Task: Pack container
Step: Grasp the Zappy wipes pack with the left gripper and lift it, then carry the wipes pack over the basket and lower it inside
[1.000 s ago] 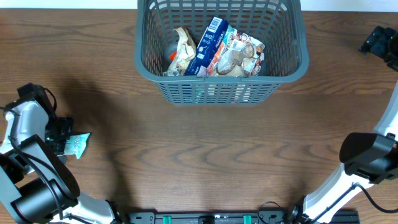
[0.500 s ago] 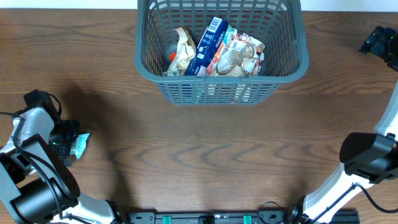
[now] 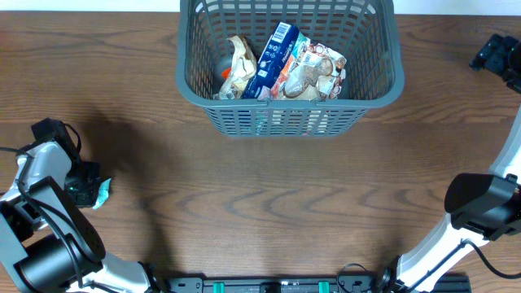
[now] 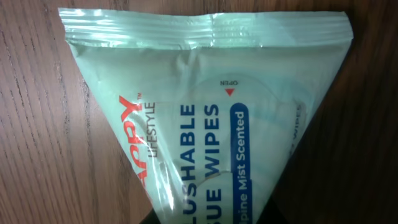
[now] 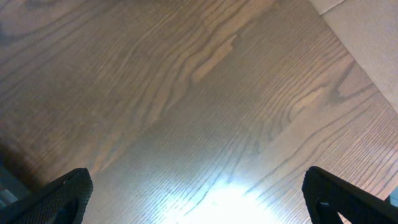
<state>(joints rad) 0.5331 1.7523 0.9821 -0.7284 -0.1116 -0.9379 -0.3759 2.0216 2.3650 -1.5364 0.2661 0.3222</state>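
A: While the left gripper (image 3: 84,186) sits low at the left edge of the table (image 3: 269,203), its jaws are pressed together on the wipes (image 3: 101,193), pinching one end of the pale green pack.
B: The wrist view backs that up: the pack fans out wide from the pinch, its sealed end farthest from the jaws, wood grain behind it.
A: And the basket (image 3: 189,85)?
B: Far side, centre, well apart from the wipes. Inside, a blue box (image 3: 271,59) leans between crinkled packets (image 3: 313,72).
A: The right gripper (image 3: 495,54)?
B: Up at the far right corner, fingers (image 5: 59,196) spread wide over wood.
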